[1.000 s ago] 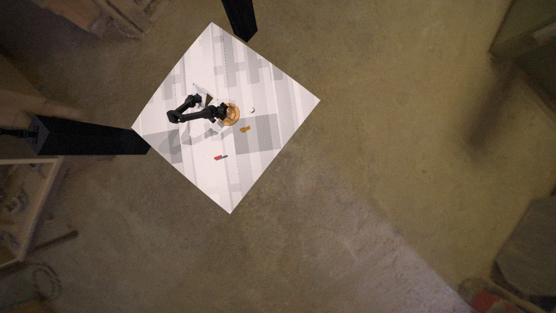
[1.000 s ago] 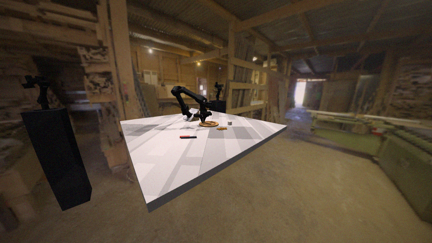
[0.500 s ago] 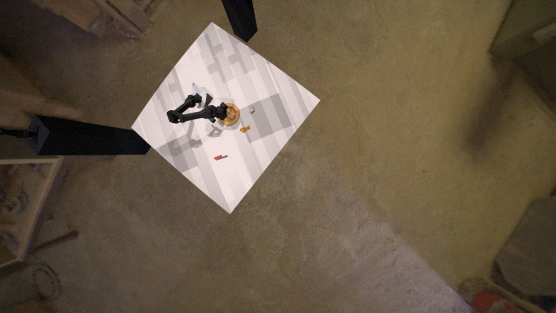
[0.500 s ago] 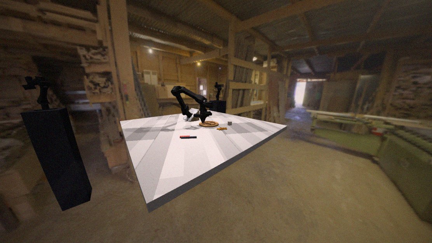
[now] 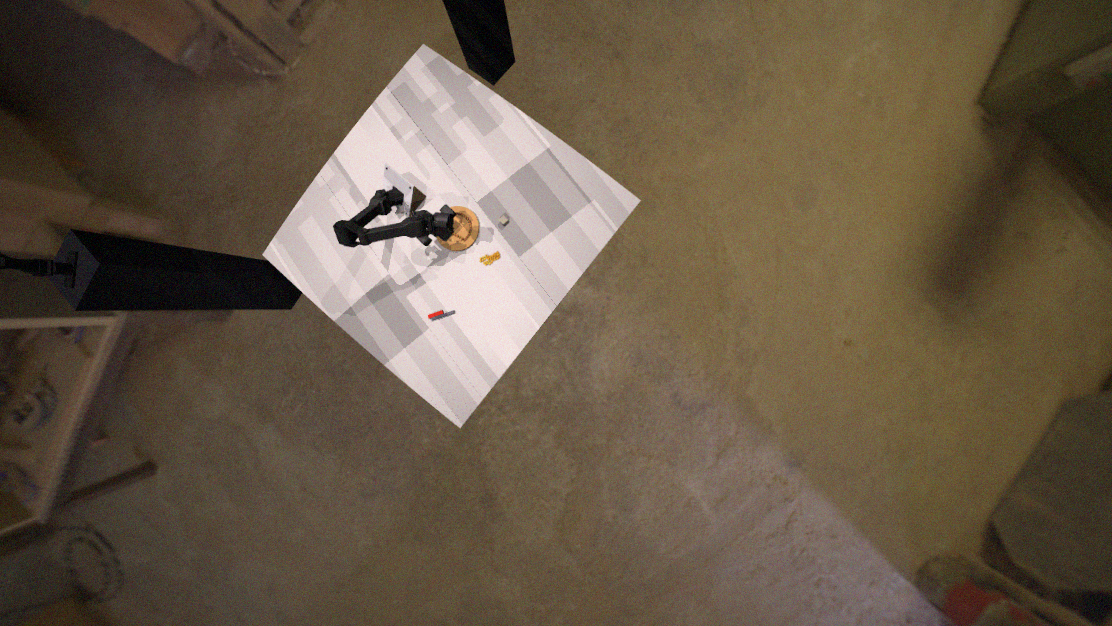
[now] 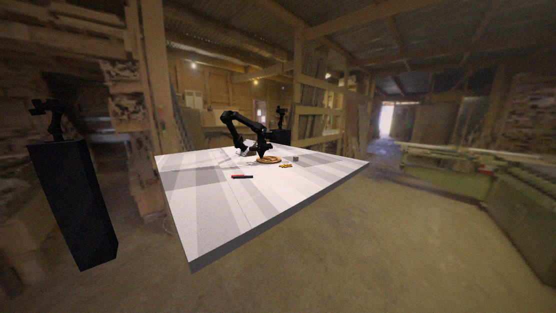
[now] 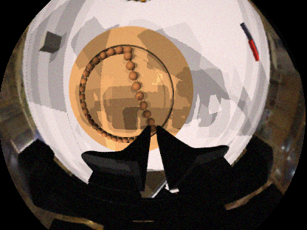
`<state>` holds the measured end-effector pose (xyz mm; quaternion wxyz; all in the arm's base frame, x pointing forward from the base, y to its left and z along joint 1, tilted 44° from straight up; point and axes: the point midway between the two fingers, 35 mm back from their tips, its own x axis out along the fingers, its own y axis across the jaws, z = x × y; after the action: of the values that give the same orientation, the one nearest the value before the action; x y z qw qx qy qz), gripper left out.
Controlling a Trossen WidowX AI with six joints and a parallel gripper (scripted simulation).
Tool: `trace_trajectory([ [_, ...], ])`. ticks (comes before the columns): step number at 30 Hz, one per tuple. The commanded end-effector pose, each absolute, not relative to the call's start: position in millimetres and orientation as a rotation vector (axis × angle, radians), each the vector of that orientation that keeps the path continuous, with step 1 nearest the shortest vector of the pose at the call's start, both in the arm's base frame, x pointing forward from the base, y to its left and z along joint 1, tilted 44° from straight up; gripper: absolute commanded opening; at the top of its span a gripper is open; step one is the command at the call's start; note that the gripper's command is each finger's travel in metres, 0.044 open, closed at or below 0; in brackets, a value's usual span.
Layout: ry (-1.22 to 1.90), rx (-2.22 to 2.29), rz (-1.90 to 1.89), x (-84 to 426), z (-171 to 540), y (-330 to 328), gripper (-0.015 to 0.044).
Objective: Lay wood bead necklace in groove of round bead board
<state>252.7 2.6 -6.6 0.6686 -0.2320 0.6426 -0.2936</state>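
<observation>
The end effector (image 5: 449,235) (image 6: 261,156) (image 7: 153,128) is pinched on a bead of the necklace (image 7: 136,85), its tips at the board's near side. The necklace lies ahead of them on the round board (image 5: 473,240) (image 6: 274,158) (image 7: 183,86): a curved run follows the groove on the left, while a straight strand cuts across the disc, its long axis running from the fingertips away and slightly left. The groove's right side has no beads. From here, a shallow grip could let the bead slip, and too hard a sideways pull could drag seated beads out of the groove; lowering short of the channel might leave the strand on the flat wood.
</observation>
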Motion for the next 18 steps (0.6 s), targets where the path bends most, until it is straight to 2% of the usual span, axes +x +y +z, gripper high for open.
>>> trace_trajectory([
  [1,1.449,-0.523,-0.662,252.7,-6.4,2.8,0.0],
  [18,1.448,-0.53,-0.665,249.9,-0.4,1.6,0.0],
])
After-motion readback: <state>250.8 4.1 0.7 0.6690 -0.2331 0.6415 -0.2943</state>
